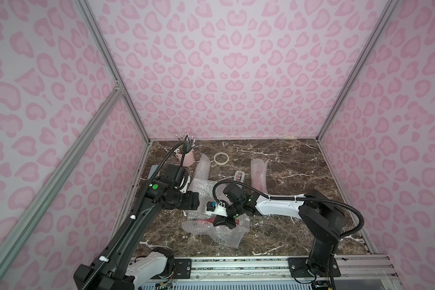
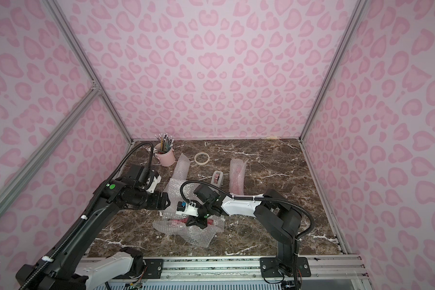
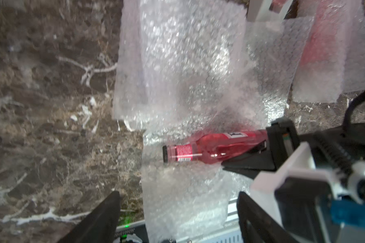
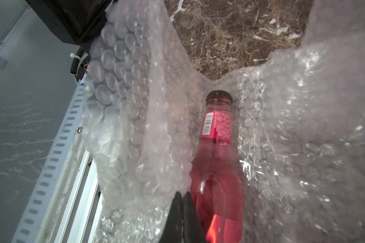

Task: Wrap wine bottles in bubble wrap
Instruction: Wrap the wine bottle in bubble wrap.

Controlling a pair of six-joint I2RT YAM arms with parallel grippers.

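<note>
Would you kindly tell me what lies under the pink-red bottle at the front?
A bubble wrap sheet lies under the pink-red bottle, spread on the marble table. Beneath the bottle's base end, the right gripper blocks the view.

A slim pink-red glass bottle (image 3: 202, 149) with dark cap lies sideways on clear bubbled plastic sheeting (image 3: 183, 63); the left gripper (image 3: 177, 195) is spread wide.

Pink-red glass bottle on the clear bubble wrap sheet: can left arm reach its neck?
Likely yes: open left gripper hangs near the bottle, neck uncovered; shut right gripper sits at its body end.
</note>
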